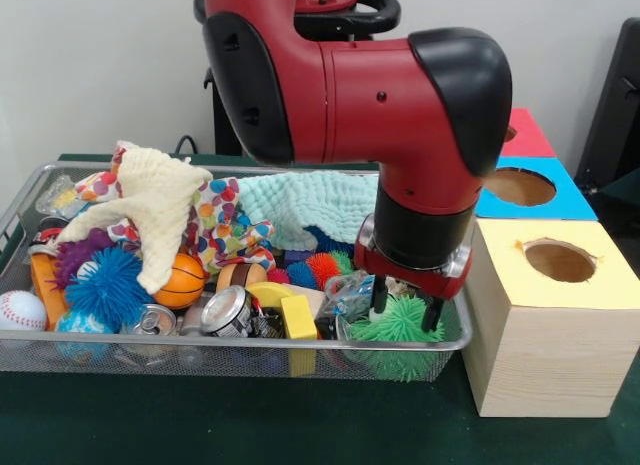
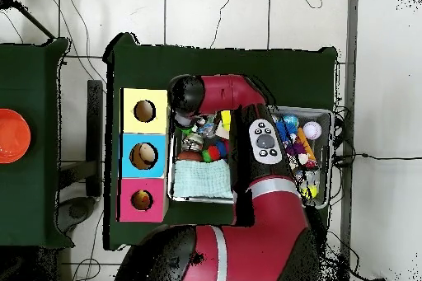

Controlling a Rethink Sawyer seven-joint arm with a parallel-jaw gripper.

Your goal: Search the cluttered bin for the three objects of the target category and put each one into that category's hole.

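A wire mesh bin (image 1: 20,200) holds a jumble of objects. My gripper (image 1: 405,307) hangs low over the bin's front right corner, open, with its fingers (image 1: 380,295) either side of the top of a green spiky ball (image 1: 398,325). The bin also has a blue spiky ball (image 1: 105,285), a purple one (image 1: 80,253), a red one (image 1: 322,268), a baseball (image 1: 20,310), a small basketball (image 1: 185,280), two cans (image 1: 230,310) and a yellow block (image 1: 298,317). In the overhead view the arm (image 2: 264,142) hides the gripper and much of the bin (image 2: 323,114).
Three boxes with holes stand beside the bin: yellow-topped (image 1: 560,260) (image 2: 144,111), blue (image 1: 520,185) (image 2: 144,156), pink-red (image 1: 528,135) (image 2: 142,200). A cream cloth (image 1: 160,205), a dotted cloth (image 1: 225,225) and a mint cloth (image 1: 310,200) cover the bin's back.
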